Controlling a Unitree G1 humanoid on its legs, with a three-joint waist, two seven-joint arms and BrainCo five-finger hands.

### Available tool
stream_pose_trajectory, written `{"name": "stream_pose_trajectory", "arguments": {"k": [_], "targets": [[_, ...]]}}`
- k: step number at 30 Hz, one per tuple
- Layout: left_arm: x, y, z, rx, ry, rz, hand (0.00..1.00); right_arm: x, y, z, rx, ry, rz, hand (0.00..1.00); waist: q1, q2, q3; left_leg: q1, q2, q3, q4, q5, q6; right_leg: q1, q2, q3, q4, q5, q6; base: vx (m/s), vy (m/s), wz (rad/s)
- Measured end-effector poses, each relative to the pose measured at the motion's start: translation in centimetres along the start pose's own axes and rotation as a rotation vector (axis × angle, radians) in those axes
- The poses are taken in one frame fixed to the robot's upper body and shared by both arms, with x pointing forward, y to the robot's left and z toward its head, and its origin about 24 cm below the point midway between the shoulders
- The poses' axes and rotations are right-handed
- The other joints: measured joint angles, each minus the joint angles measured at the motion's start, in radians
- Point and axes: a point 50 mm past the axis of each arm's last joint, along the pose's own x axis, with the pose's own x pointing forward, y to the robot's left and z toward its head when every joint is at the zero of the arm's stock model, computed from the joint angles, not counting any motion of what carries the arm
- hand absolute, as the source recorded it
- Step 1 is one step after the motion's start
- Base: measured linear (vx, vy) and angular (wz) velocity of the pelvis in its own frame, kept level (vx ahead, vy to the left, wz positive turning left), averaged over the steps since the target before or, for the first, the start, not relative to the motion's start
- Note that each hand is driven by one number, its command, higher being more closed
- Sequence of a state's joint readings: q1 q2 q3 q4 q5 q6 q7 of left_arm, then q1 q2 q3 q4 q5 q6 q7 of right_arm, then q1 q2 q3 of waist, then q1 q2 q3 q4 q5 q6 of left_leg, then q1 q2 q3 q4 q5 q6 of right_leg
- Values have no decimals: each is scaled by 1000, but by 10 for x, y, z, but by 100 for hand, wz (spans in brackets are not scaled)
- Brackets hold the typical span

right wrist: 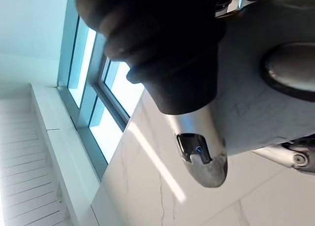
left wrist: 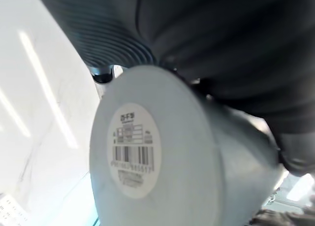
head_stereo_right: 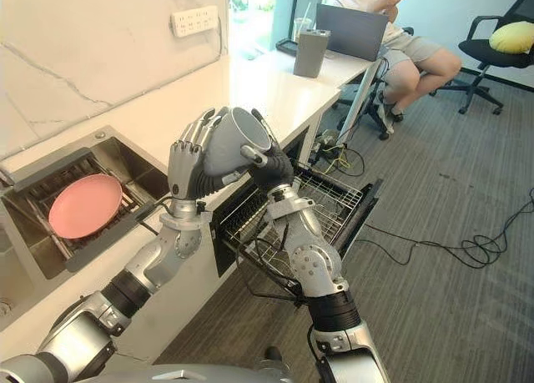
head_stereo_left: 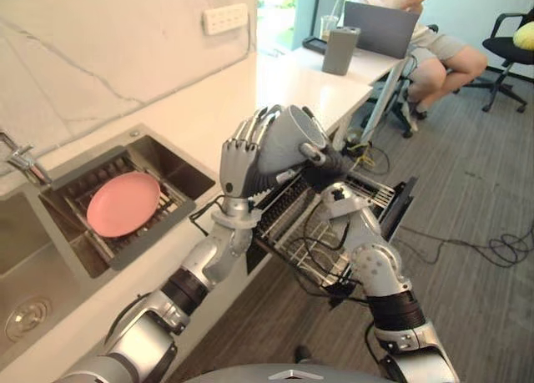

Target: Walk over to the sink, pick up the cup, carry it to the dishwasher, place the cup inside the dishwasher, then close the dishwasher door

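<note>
The cup (head_stereo_left: 290,137) is held over the dishwasher rack (head_stereo_left: 310,226), clasped by the left hand (head_stereo_left: 240,162) with the right hand (head_stereo_left: 327,168) open around the rim, and could be dropped through a mistimed release.

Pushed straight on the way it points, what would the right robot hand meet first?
The right robot hand points up toward the robot's left: first the cup it is open around at the rim, then probably the left robot hand behind it.
</note>
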State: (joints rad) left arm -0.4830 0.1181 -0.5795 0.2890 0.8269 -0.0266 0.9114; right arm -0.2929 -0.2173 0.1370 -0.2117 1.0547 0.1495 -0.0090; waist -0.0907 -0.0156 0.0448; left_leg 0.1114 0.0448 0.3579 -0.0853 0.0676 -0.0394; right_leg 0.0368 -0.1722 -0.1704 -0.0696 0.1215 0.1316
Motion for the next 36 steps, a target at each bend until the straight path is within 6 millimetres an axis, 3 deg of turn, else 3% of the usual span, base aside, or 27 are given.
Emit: {"name": "stream_pose_trajectory", "arguments": {"k": [11, 36], "targets": [[-3, -1, -10, 65, 31, -39, 100, 14, -6, -8, -36, 72, -54, 0, 9, -34, -23, -22, -1, -39, 0, 20, 2, 2, -5, -35, -3, 3, -13, -27, -12, 11], [-8, -4, -9, 81, 30, -22, 100, 23, -3, -11, 95, 67, -135, 0, 27, -40, -21, -26, 3, -41, 0, 25, 0, 2, -1, -38, -11, 9, -21, 0, 0, 0]]}}
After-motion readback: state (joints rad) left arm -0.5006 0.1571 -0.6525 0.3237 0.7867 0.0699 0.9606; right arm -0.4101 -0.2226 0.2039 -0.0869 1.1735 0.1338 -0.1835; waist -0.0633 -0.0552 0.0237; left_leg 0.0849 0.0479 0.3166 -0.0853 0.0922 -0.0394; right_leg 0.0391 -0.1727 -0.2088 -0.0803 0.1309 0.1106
